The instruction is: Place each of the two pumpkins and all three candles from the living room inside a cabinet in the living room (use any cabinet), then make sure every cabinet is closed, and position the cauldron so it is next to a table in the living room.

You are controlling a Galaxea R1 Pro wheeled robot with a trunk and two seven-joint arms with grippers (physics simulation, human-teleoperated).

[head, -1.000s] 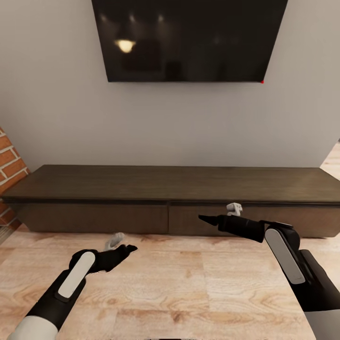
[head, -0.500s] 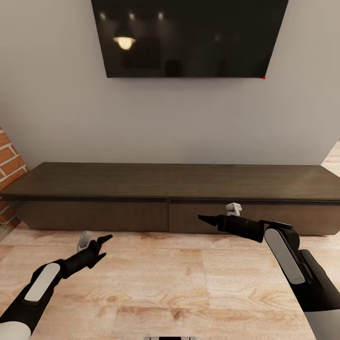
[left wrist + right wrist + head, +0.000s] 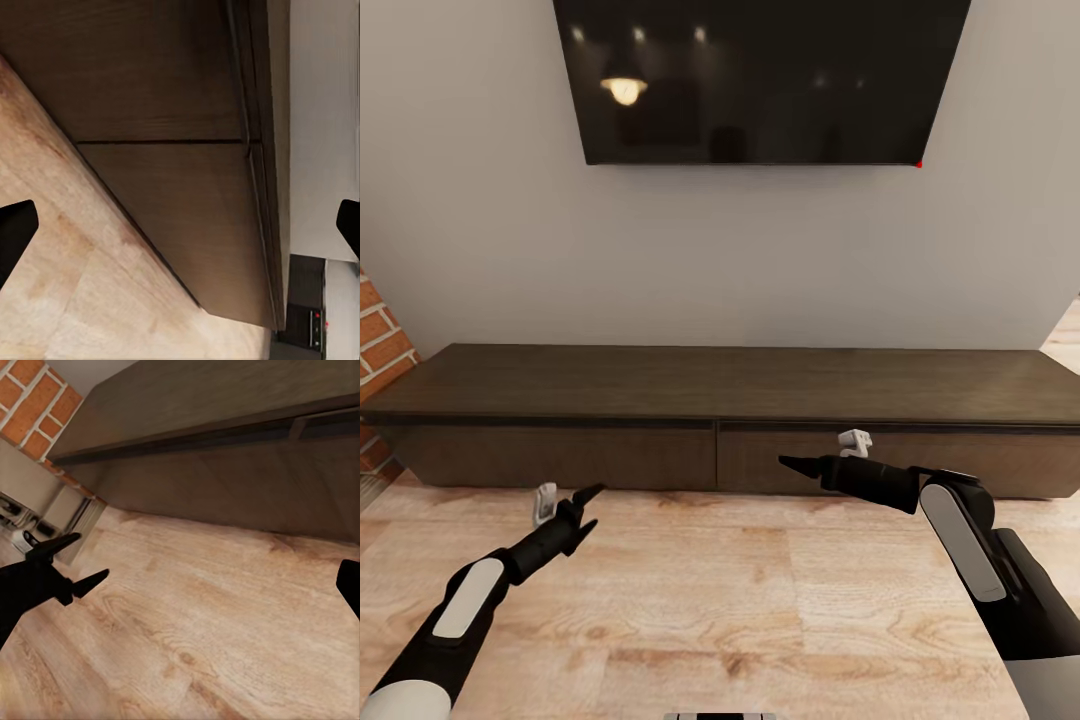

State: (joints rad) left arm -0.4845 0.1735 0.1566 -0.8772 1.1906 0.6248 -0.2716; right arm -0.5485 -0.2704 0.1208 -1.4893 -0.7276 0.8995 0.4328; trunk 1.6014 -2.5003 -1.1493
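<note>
1. Since half a second ago the left arm has drawn slightly inward and up: the left gripper (image 3: 565, 507) now sits a little nearer the cabinet's front, while the right arm and the camera view have stayed as they were.
2. The long, low dark brown wood-grain cabinet (image 3: 720, 385) stands against the pale grey wall (image 3: 490, 240), beneath a large black wall-mounted screen (image 3: 760, 80). Both of its wide flat drawer fronts look shut, flush with the frame.
3. The left gripper hovers over the light wooden plank floor (image 3: 690, 600), near the left drawer front; its jaws stand apart, holding nothing.
4. The right gripper (image 3: 825, 455) hangs in front of the right drawer front, close to the seam between the drawers; its jaws are also spread and empty.
5. A red brick wall edge (image 3: 380, 350) shows beside the cabinet's left end.
</note>
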